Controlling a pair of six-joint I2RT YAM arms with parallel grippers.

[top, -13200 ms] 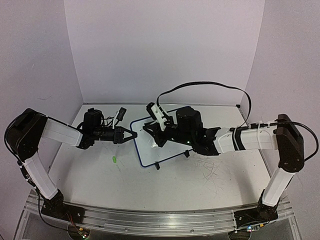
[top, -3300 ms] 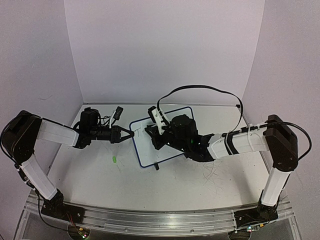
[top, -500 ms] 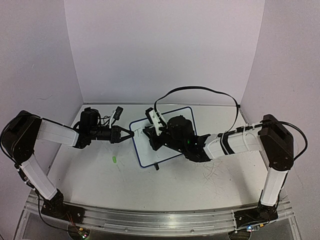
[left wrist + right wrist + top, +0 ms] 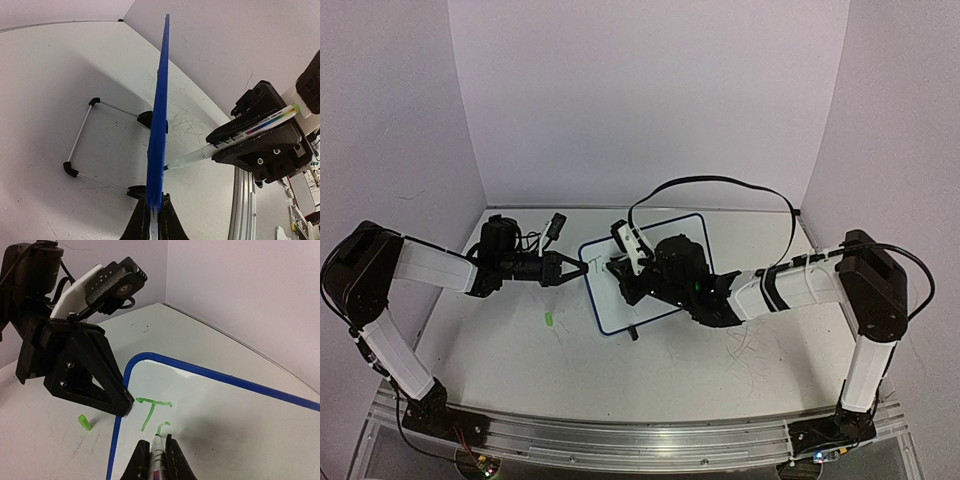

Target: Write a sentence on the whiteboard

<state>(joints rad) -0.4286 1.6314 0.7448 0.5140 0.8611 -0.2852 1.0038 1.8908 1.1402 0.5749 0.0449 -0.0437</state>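
The whiteboard stands tilted on the table, a white face in a blue frame. My left gripper is shut on its left edge, and the blue rim runs up from between those jaws. My right gripper is shut on a marker whose tip touches the board. The left wrist view shows that marker meeting the board's face. Of the sentence, a green "T" and a short curved stroke above the tip show.
A small green cap lies on the table left of the board, also in the right wrist view. The board's wire stand sticks out behind it. Old scribble marks cover the table's right part. A metal rail runs along the front.
The right gripper with the marker has shifted slightly left across the board. The left gripper, already at the board's edge in the oldest frame, still clamps it and has stayed still lately.
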